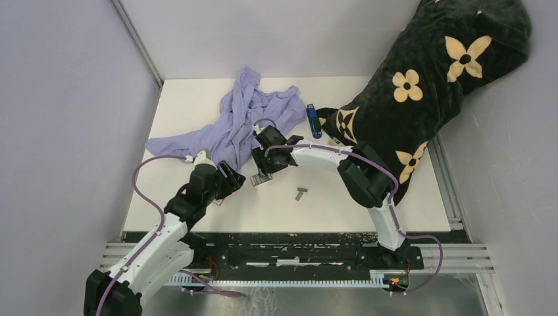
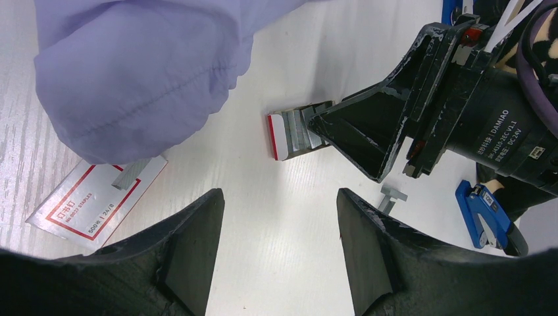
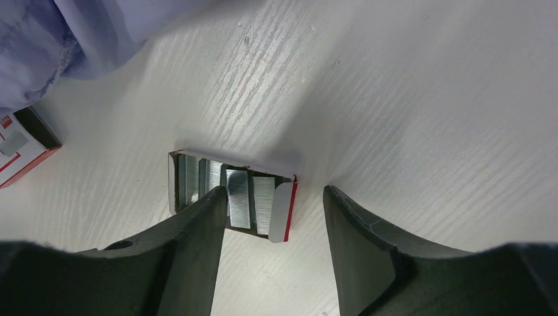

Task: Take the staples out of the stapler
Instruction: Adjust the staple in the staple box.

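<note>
Your right gripper (image 3: 273, 192) is down over the small open box tray (image 3: 191, 178), jaws apart and nothing clenched; one finger overlaps the tray's near side, and you can't tell whether it touches. The tray holds packed strips (image 3: 238, 197). The left gripper (image 2: 278, 194) hangs released and empty at nine o'clock of the tray, just beside it. Two loose strips of staples (image 1: 301, 193) lie together on the bench (image 1: 316, 210) at five o'clock of the right gripper, while the blue stapler (image 1: 314, 120) sits at one o'clock, near the black flowered fabric (image 1: 421, 85). This reads as the tidying end of the job: two strips are out, and you're working the box, though whether the stapler is empty can't be told. Next you'd likely need a light pinch on something thin and flat, so come in low and square. The lilac cloth (image 1: 240, 118) crowds eleven o'clock and drapes over the box sleeve (image 2: 85, 204); the fabric closes off three o'clock. The clearest room lies toward six o'clock, short of the bench's near edge.
</note>
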Robot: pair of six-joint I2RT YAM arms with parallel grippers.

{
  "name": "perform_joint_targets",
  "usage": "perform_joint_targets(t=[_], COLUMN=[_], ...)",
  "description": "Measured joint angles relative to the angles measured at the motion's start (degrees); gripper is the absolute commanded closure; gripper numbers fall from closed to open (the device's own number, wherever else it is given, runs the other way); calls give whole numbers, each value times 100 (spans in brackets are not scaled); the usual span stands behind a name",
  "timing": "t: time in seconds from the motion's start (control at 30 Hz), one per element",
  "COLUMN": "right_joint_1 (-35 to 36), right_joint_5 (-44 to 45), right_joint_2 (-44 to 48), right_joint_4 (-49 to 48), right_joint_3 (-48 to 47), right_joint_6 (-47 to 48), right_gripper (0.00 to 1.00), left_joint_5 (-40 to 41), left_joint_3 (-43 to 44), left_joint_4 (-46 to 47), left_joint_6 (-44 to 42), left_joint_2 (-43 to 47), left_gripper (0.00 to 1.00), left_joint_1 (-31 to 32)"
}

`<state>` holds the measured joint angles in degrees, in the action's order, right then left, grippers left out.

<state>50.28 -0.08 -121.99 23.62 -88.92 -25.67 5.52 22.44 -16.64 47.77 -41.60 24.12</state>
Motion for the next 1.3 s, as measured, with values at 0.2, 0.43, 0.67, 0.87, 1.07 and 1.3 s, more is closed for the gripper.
perform_joint_targets(t=[0.2,0.43,0.67,0.87,1.07,1.3], right_joint_1=[24,42,68,105,136,146], right_joint_5=[2,7,35,111,188,267], right_joint_2=[-2,-2,-9,-11,-11,-11], right_joint_4=[0,0,-2,-2,0,2], right_joint_3=[0,0,0,0,0,0], right_joint_6=[15,46,111,177,221,245], right_gripper=[39,39,39,40,41,44], left_joint_5=[0,0,0,0,0,0], left_joint_3=[0,0,0,0,0,0], left_joint_4=[2,0,0,0,0,0], left_joint_6=[0,0,0,0,0,0], left_joint_2=[0,0,0,0,0,0], left_gripper=[29,29,29,29,29,29], left_joint_1=[0,0,0,0,0,0])
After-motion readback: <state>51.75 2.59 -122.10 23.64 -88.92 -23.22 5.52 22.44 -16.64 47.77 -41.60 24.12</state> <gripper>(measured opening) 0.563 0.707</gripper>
